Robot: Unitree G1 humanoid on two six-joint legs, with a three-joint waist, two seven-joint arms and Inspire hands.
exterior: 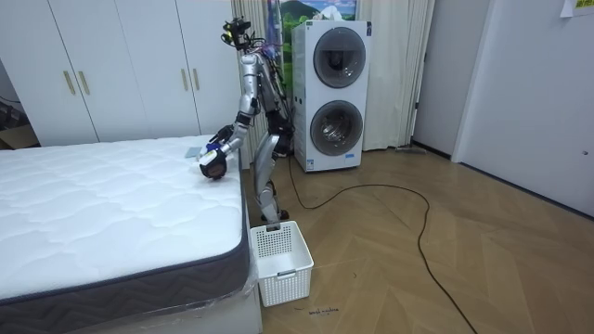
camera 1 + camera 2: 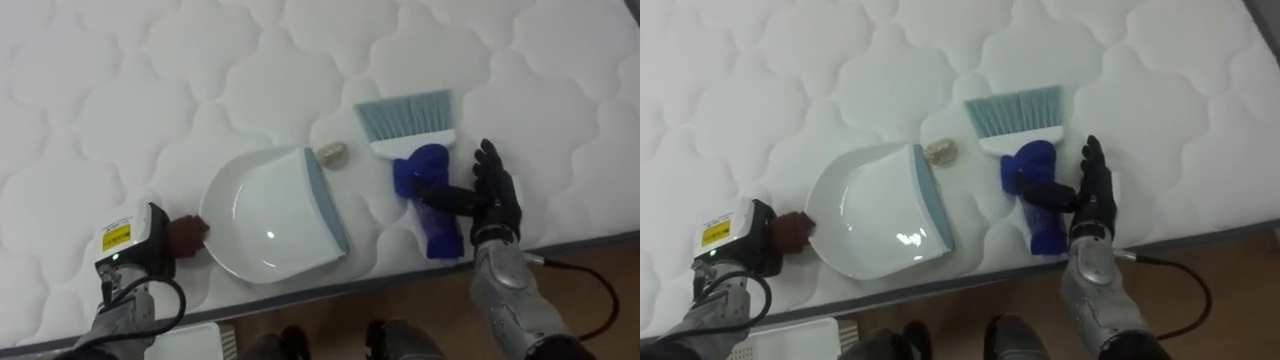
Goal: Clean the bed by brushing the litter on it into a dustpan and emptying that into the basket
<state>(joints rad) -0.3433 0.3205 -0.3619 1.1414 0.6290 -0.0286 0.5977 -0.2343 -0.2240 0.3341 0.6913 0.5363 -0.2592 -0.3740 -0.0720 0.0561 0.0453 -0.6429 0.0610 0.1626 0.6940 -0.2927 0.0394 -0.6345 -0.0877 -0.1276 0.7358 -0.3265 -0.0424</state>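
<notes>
On the white quilted mattress [image 2: 120, 90] lies a white dustpan [image 2: 265, 215] with a grey-blue lip, mouth facing right. My left hand [image 2: 140, 250] sits at its dark brown handle [image 2: 188, 232], closed round the handle's end. A small crumpled scrap [image 2: 331, 153] rests just past the pan's lip. To its right lies a brush [image 2: 420, 150] with pale blue bristles and a blue handle. My right hand [image 2: 492, 195] is beside the handle, fingers straight, thumb reaching across onto it. In the room view I stand bent over the bed's side.
The mattress edge [image 2: 560, 245] runs along the bottom, with wooden floor below it. A white slatted basket [image 1: 278, 260] stands on the floor at the bed's corner. Stacked washing machines [image 1: 334, 93] and white wardrobes [image 1: 121, 74] line the far wall.
</notes>
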